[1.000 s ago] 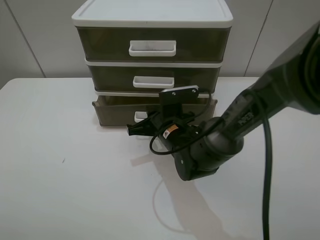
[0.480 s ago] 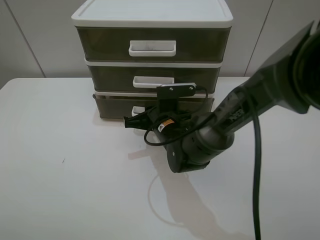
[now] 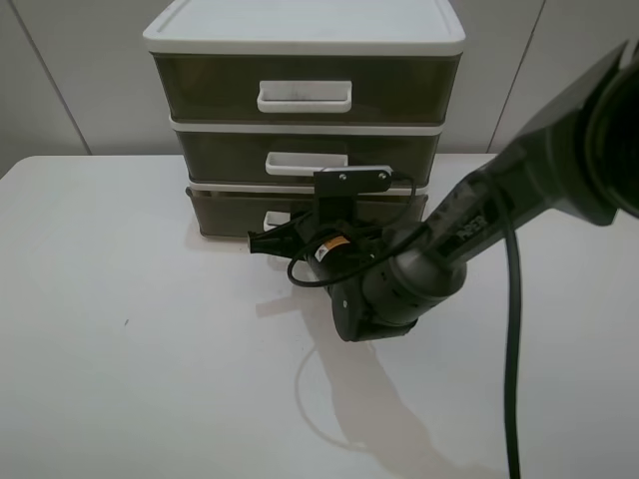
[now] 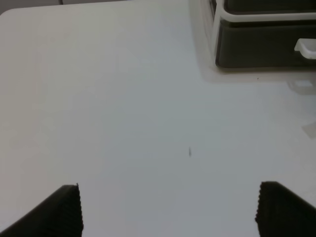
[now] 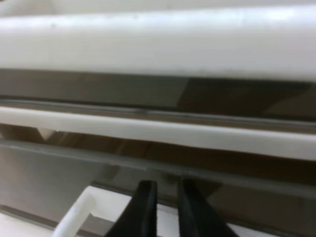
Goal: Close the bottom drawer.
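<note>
The bottom drawer (image 3: 225,214), smoky brown with a small white loop handle (image 3: 274,219), sits nearly closed but still slightly open in the white-framed three-drawer unit (image 3: 305,38). My right gripper (image 3: 256,242) is shut, its tips low against the drawer front beside the handle. In the right wrist view the two black fingers (image 5: 144,203) stand close together at the drawer front (image 5: 64,168), with the handle (image 5: 74,217) next to them. My left gripper (image 4: 168,212) is open and empty over bare table, far from the drawer (image 4: 261,47); it does not show in the exterior view.
The middle drawer (image 3: 300,155) and top drawer (image 3: 300,88) are shut above. The right arm (image 3: 399,279) and its black cable (image 3: 514,329) lie across the white table (image 3: 120,349) in front of the unit. A small dark speck (image 4: 189,152) marks the table.
The bottom drawer has slid back into the unit as my right gripper moved toward it. In the last half second almost nothing moved.
</note>
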Controlling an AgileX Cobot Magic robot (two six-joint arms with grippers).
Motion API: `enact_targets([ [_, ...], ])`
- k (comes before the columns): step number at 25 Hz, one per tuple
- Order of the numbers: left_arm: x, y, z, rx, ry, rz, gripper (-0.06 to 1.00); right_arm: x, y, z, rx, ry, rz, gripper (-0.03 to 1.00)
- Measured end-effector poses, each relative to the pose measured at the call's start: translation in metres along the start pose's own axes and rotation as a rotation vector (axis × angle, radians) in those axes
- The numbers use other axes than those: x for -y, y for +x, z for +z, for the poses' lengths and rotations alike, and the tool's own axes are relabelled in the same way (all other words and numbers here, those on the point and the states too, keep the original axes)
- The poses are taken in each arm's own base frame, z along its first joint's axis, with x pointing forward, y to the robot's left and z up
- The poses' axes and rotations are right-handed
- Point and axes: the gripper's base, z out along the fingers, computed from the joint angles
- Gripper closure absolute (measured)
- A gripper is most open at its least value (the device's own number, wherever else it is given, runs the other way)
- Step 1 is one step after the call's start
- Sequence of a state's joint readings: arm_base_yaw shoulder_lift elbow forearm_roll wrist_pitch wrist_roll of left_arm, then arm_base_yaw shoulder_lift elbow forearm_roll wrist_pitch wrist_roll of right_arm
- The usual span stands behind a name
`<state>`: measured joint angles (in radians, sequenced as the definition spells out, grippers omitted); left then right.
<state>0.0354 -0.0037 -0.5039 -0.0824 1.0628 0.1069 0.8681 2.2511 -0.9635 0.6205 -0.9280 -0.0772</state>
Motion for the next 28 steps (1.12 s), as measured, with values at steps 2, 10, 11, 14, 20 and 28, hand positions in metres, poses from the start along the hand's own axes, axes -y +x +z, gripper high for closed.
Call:
enact_targets([
  [2,0.0,0.0,0.0,0.0,0.0,0.0,0.23,0.0,0.0,0.0,0.0,0.001,-0.003,0.95],
  [10,0.0,0.0,0.0,0.0,0.0,0.0,0.23,0.003,-0.014,-0.032,-0.019,-0.017,-0.011,0.95],
  [11,0.0,0.0,0.0,0.0,0.0,0.0,0.23,0.006,-0.018,-0.039,-0.022,-0.019,-0.01,0.95],
  [14,0.0,0.0,0.0,0.0,0.0,0.0,0.23,0.013,-0.03,-0.063,-0.039,-0.044,-0.018,0.95],
  [20,0.0,0.0,0.0,0.0,0.0,0.0,0.23,0.027,-0.044,-0.118,-0.184,-0.131,-0.024,0.89],
  [28,0.0,0.0,0.0,0.0,0.0,0.0,0.23,0.088,-0.084,-0.16,-0.299,-0.021,0.166,0.22],
])
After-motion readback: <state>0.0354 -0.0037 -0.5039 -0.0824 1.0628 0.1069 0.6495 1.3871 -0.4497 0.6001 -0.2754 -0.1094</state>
